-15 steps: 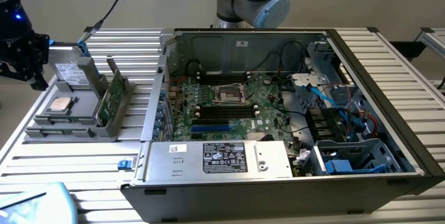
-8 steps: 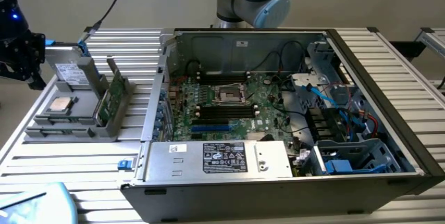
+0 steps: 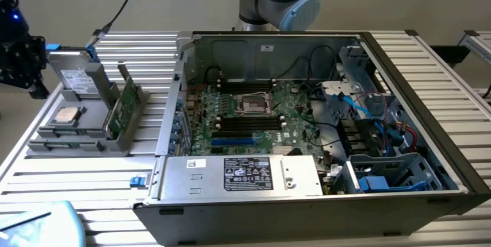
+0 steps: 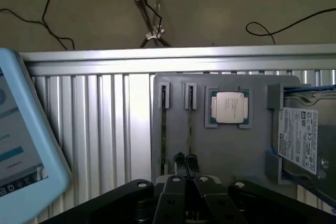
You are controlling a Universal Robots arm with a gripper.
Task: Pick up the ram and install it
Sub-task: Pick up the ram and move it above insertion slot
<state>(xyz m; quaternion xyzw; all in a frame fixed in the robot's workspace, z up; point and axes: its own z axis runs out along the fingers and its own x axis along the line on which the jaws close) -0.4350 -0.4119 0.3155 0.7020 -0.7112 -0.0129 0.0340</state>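
Note:
The ram (image 4: 189, 127) stands in a slot of the grey tray (image 4: 247, 150), seen edge-on as a thin greenish line. A second thin board (image 4: 164, 135) stands in the neighbouring slot. My gripper (image 4: 186, 162) hovers above the tray with its dark fingertips (image 4: 179, 160) close together, holding nothing; the ram's upper edge ends just in front of them. In the exterior view the gripper (image 3: 34, 86) hangs at the far left, above and beside the tray (image 3: 46, 143), where the green boards (image 3: 126, 112) stand upright. I cannot tell there which board is the ram.
A processor (image 4: 229, 107) and a hard drive (image 4: 299, 140) also lie in the tray. The open computer case (image 3: 322, 201) sits at the exterior view's right, with the motherboard (image 3: 261, 115) and its black slots inside. A pale blue tablet (image 4: 21, 145) lies near the tray.

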